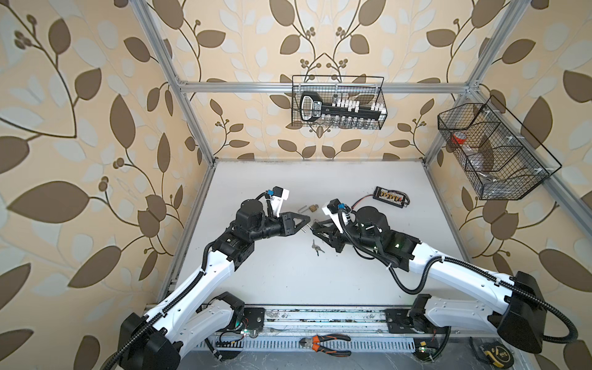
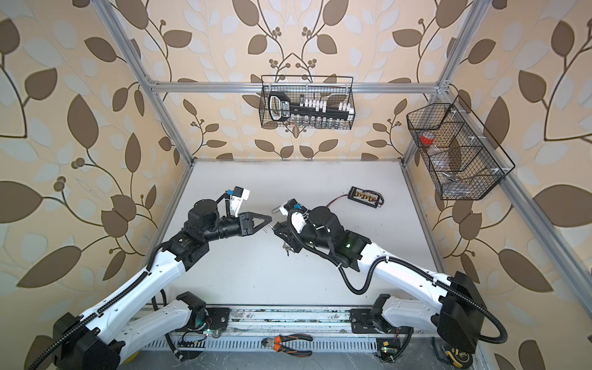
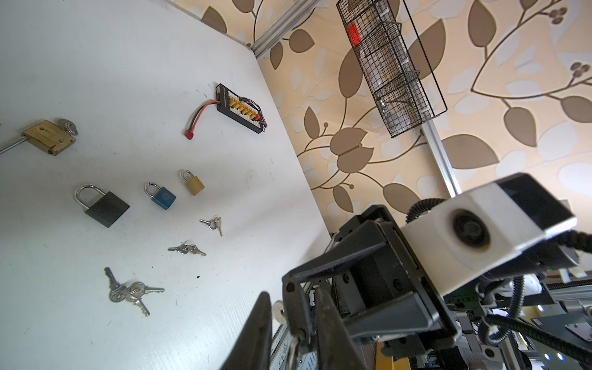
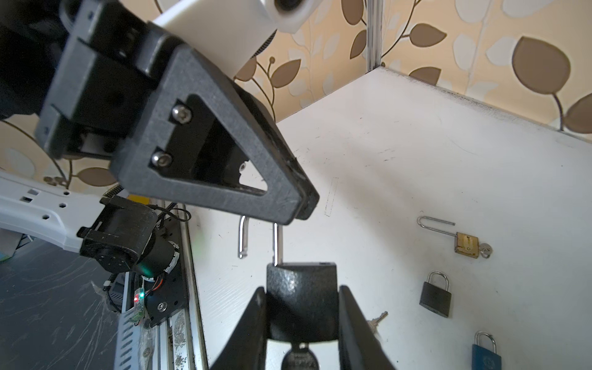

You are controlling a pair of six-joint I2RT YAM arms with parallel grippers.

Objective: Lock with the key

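the right hand (image 4: pixel 301 291) pinches the dark padlock (image 4: pixel 301 307) by its body, above the middle of the desk (image 1: pixel 288 272). its long axis runs from hand to hand: the shackle (image 4: pixel 277 243) points at the left hand (image 4: pixel 302 205), which is closing on its bend, one leg out of the body. the key (image 4: pixel 298 358) sits in the opposite end.

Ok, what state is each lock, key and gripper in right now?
Held black padlock: shackle open, black-headed key inserted.
Right gripper: shut on held black padlock.
Left gripper: closing on shackle.
Brass padlock: looks open, silver key inserted.
Loose black padlock: shut.
Blue padlock: shut.
Gold padlock: shut.
Key bunches: loose on table.
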